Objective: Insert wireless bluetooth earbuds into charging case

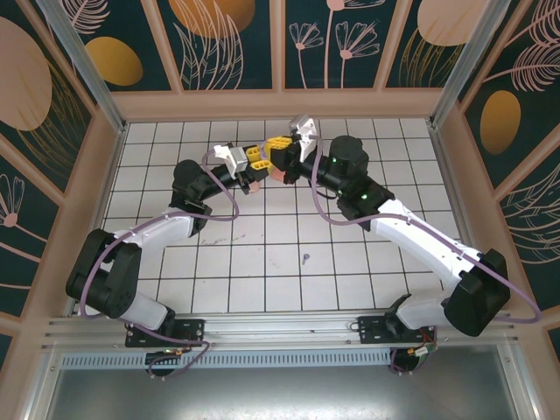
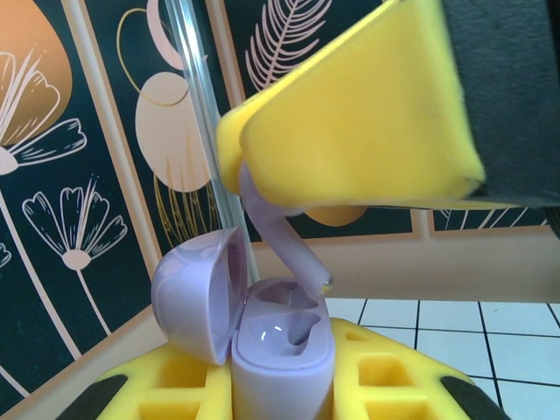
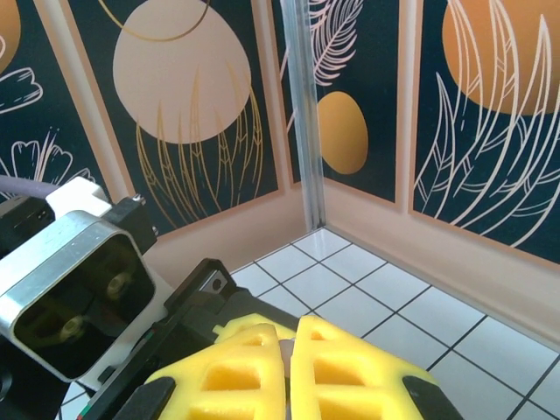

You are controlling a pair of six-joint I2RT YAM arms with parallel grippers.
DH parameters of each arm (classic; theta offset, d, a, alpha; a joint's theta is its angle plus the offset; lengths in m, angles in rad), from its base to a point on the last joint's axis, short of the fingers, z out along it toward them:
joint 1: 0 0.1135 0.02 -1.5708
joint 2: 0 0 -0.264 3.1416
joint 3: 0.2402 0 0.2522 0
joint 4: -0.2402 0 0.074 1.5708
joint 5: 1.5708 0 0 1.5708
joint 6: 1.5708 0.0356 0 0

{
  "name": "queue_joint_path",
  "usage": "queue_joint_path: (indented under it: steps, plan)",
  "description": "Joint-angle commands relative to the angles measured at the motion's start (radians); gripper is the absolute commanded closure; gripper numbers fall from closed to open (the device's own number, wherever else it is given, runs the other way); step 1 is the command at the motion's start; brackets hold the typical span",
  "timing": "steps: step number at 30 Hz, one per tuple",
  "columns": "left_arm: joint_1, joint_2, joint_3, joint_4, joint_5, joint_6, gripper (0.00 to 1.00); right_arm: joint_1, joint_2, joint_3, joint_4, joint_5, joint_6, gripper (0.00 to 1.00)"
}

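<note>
- The purple earbud [image 2: 278, 229] is pinched by its head in the closed right fingers [image 2: 367, 122]. Its stem slants down and away from them, with the tip just over the open socket.
- The charging case [image 2: 282, 354] stands upright directly beneath, clamped between the left fingers [image 2: 144, 385], with its lid [image 2: 197, 293] swung aside.
- The stem looks tilted toward the rim, so it probably needs straightening before a short push down.
- The left arm [image 1: 162, 229] and right arm [image 1: 411, 229] reach inward and meet above the far worktop [image 1: 262, 262].

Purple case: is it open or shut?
Open. The case has its lid swung left, baring the wells inside; an earbud hangs just above.
</note>
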State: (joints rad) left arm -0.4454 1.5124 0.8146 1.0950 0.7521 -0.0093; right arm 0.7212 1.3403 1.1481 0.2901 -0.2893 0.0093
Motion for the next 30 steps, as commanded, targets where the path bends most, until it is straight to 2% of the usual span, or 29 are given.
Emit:
queue_joint_path:
  steps: [1, 13, 30]
  plan:
    - [-0.007, -0.015, 0.026, 0.016, 0.020, -0.018, 1.00, -0.012, 0.005, -0.007, 0.050, 0.009, 0.017, 0.96]
    - [-0.010, -0.024, 0.038, 0.021, 0.020, -0.029, 1.00, -0.017, 0.019, -0.013, 0.043, -0.024, 0.031, 0.97]
    - [-0.013, -0.045, 0.044, 0.039, 0.015, -0.054, 1.00, -0.017, 0.014, -0.057, 0.037, 0.008, 0.020, 0.98]
